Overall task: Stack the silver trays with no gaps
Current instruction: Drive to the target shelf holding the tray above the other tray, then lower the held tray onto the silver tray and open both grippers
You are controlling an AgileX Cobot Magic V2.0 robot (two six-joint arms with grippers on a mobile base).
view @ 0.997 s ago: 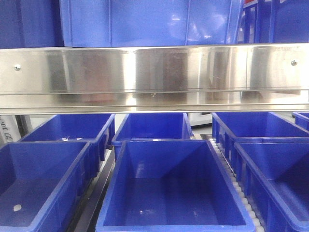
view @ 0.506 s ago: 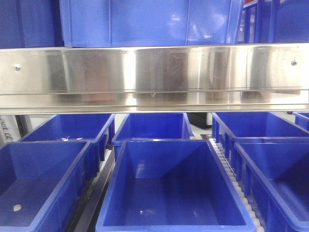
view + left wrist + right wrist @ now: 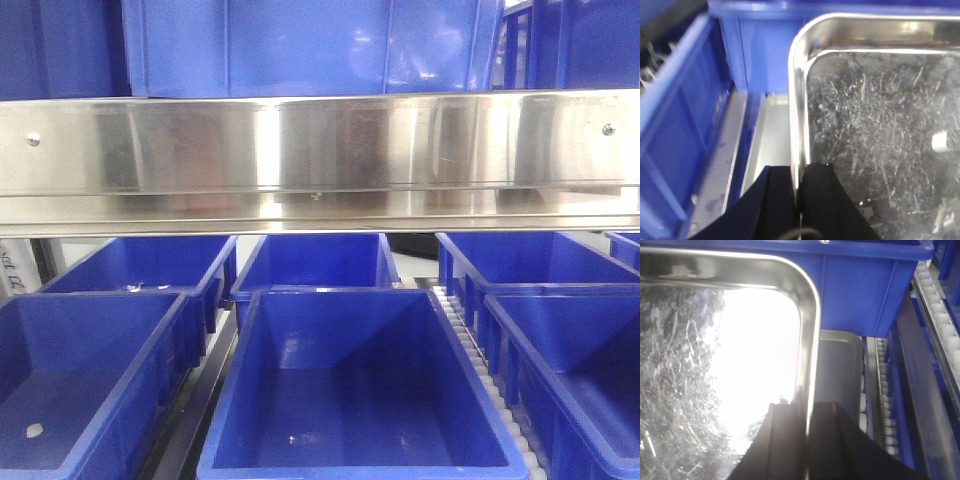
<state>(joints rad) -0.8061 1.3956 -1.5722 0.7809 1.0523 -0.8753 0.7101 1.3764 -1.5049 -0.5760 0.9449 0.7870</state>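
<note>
Pinching scratched steel tray (image 3: 880, 150): left tool (image 3: 799, 172), right tool (image 3: 807, 412).

Brushed-steel shelf rail (image 3: 320, 150) spans the upper frame, a screw (image 3: 34, 139) near each end | blue bin (image 3: 300, 45) above it | open blue bins (image 3: 140, 265) below in two rows | white roller track (image 3: 468, 345) just right of the centre-front bin (image 3: 340, 340)

Right wrist view: silver tray (image 3: 760, 355) floor blown out white — front view soft, glare band on shelf rail (image 3: 265, 150).

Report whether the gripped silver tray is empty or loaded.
Empty where visible: the silver tray shows a bare scratched floor; glare washes out part.
</note>
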